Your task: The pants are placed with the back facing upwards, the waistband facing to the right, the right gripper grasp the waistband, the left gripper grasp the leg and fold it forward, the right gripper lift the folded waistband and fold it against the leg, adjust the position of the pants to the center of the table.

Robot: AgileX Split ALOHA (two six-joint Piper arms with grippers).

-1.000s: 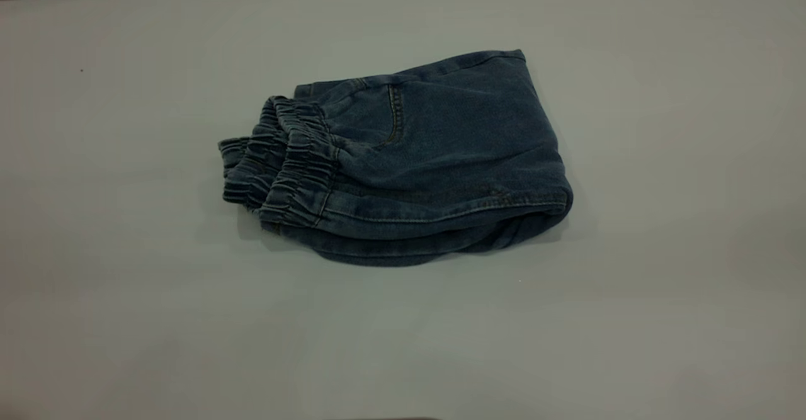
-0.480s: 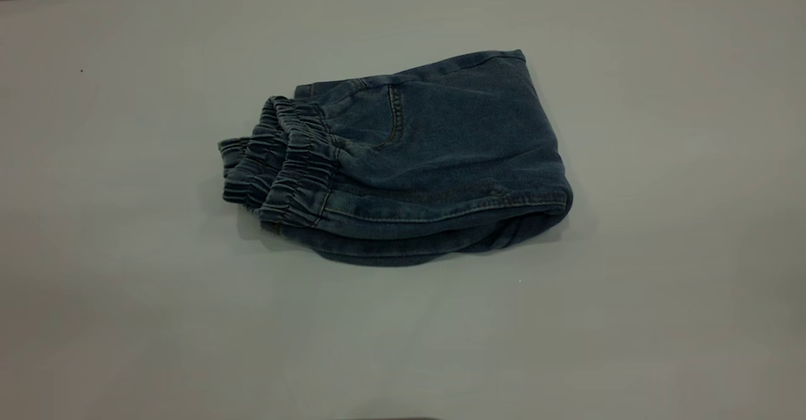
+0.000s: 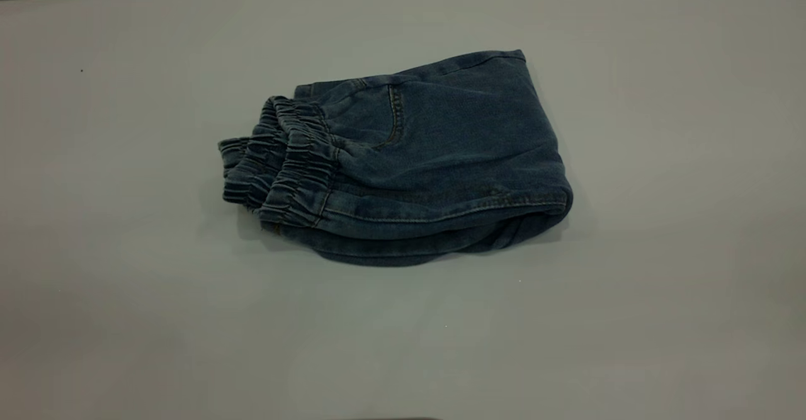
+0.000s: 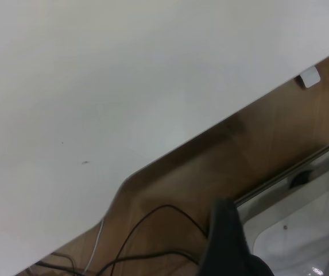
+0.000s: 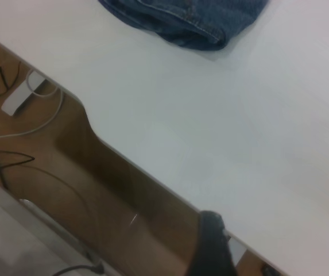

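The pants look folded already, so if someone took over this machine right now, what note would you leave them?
Left claw and right claw: both pulled back past the table edge, holding nothing; open or shut can't be seen.
The pants: folded into a bundle around mid-table, waistband toward the exterior view's left.
Done: both folds appear made.
Left: perhaps a small centring nudge, otherwise nothing.

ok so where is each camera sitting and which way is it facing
Exterior view: above the table, looking down at the folded pants, waistband toward its left; no arm shows.
Left wrist view: off the table's edge, facing bare tabletop, floor and cables; one dark part of the left gripper shows.
Right wrist view: off the edge, facing the tabletop; a dark part of the right gripper shows.
Exterior and right wrist views share the pants.
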